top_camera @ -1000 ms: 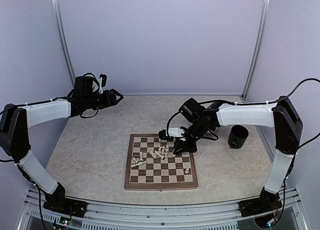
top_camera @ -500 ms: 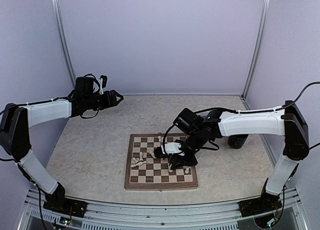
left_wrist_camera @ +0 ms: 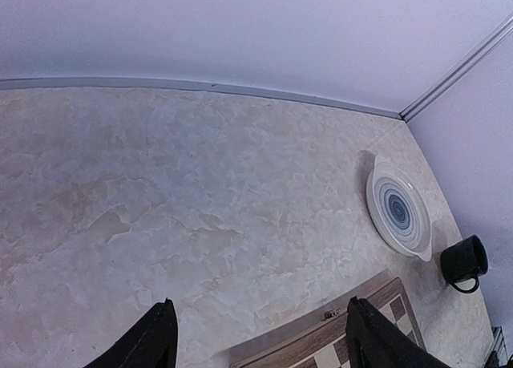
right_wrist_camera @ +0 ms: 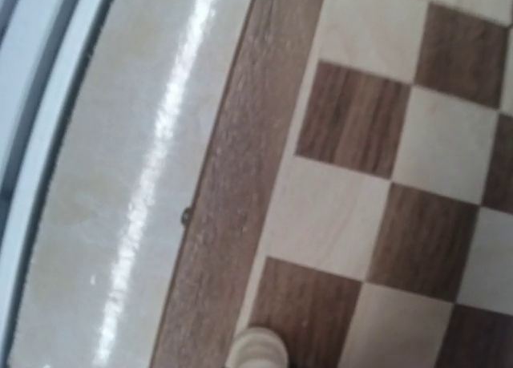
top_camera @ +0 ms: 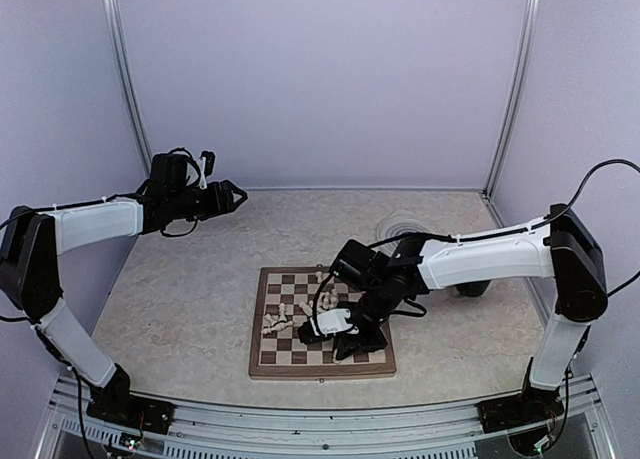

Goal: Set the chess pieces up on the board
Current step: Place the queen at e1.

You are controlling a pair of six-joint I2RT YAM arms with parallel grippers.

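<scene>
The board (top_camera: 268,351) lies in the middle of the table. Several cream chess pieces (top_camera: 300,309) lie jumbled on its centre-left squares. My right gripper (top_camera: 352,346) hangs low over the board's near right squares. In the right wrist view the board's near border (right_wrist_camera: 228,184) shows close up. A cream chess piece (right_wrist_camera: 256,353) sticks out at the bottom edge where my jaws meet. The fingers themselves are out of that frame. My left gripper (top_camera: 232,194) is open and empty, high over the far left of the table. A board corner (left_wrist_camera: 361,345) shows between its fingers (left_wrist_camera: 156,336).
A round grey-ringed plate (left_wrist_camera: 398,209) lies at the far right, faint in the top view (top_camera: 402,224). A dark mug (left_wrist_camera: 463,261) stands right of the board, partly hidden behind my right arm (top_camera: 474,285). The metal table rail runs along the near edge (right_wrist_camera: 32,143).
My right gripper moved from the piece cluster at mid-board towards the near right squares and lowered there. The left arm has not moved.
</scene>
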